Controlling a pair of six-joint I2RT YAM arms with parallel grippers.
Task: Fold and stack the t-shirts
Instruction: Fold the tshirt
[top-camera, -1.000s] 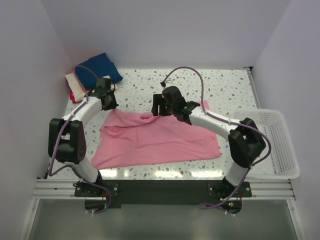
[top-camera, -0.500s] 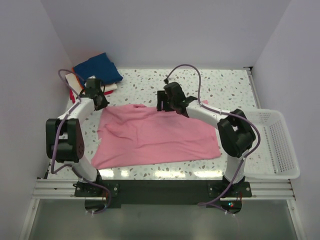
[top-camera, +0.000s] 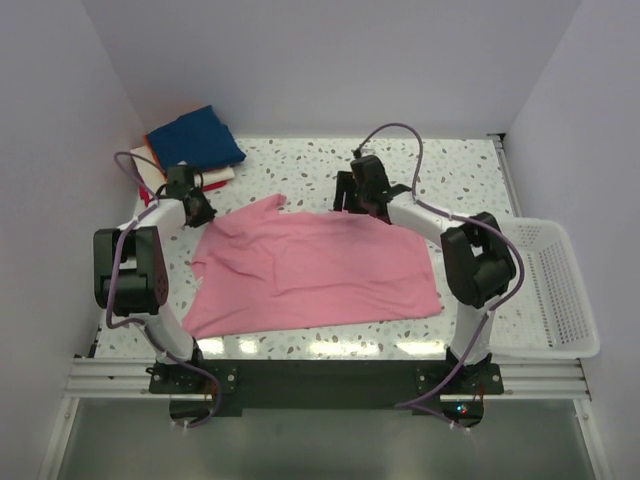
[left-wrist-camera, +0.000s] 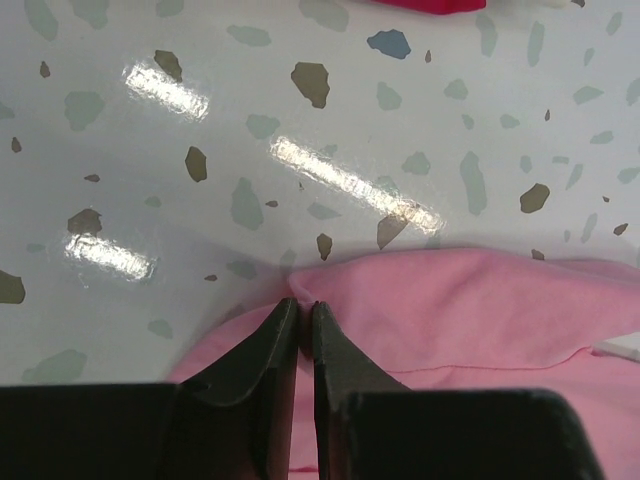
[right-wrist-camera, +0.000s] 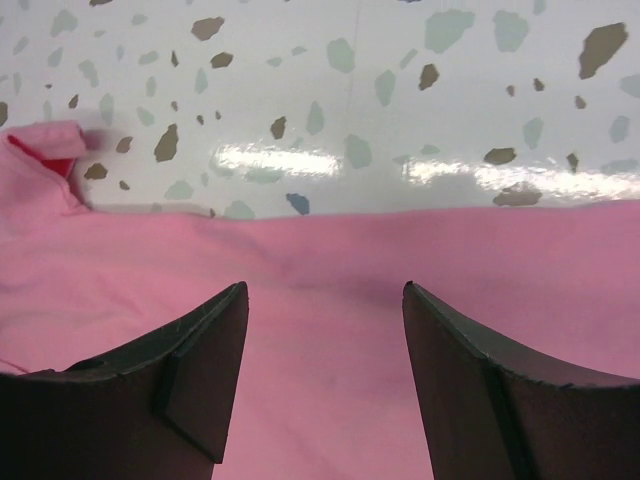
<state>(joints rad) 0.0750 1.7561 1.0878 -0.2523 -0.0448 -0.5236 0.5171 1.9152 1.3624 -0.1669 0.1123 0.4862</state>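
Speckled table carries the soft, light pink t-shirt, flat under the partly open, empty right claw, its edge, the best hold, at the nearly closed left claw, perhaps pinched.

Enclosure: three plain pale walls, at the back, left and right, unmarked and without windows.

Table: glossy white top with a terrazzo pattern of grey, brown and a few blue flecks. No damage visible.

Lighting: from overhead. Bright streaks of glare run along the near edge of the table, and both wrist views show similar streaks.

Fixtures: a slotted aluminium rail runs along the table's near edge. A white plastic mesh basket sits at the right edge, overhanging it.

Below the rail: a flat grey surface. Its material is not determinable.
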